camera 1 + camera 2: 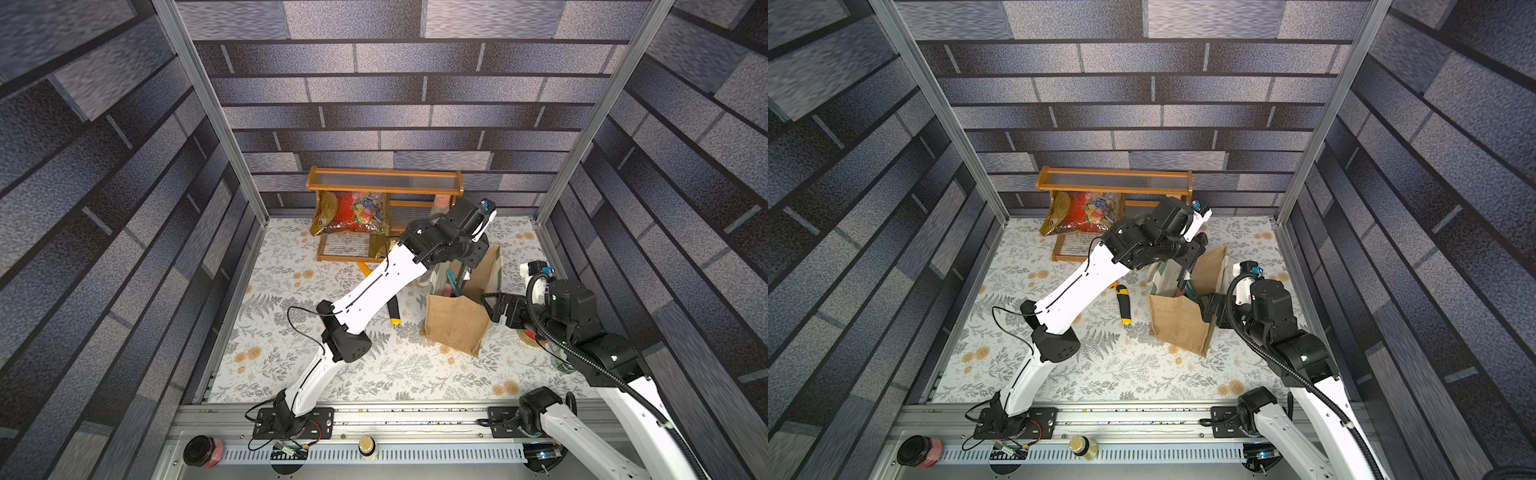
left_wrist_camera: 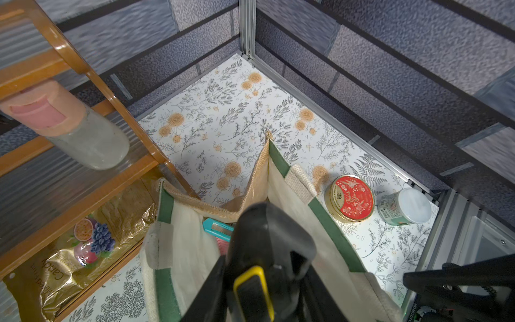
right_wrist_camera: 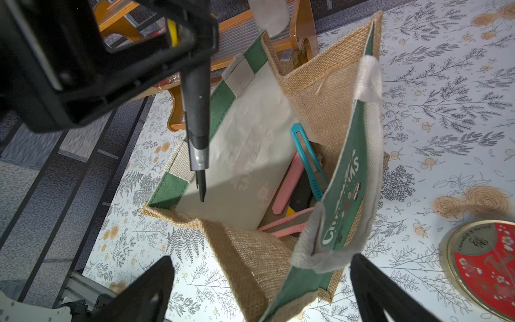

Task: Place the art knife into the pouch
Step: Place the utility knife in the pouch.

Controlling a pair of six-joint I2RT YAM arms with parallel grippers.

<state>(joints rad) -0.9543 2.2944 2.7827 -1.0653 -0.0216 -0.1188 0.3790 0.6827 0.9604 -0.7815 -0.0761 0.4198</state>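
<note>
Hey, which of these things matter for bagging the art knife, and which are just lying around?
Job: art knife clamped in the left gripper; pouch.
Lying about: yellow-black knife on the table, red tin, white-lidded jar, candy bag, wooden rack.

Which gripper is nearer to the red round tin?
Right. The right gripper, open, is at the front panel of the pouch, beside the tin; the left gripper holds the art knife over the pouch mouth, farther off.
</note>
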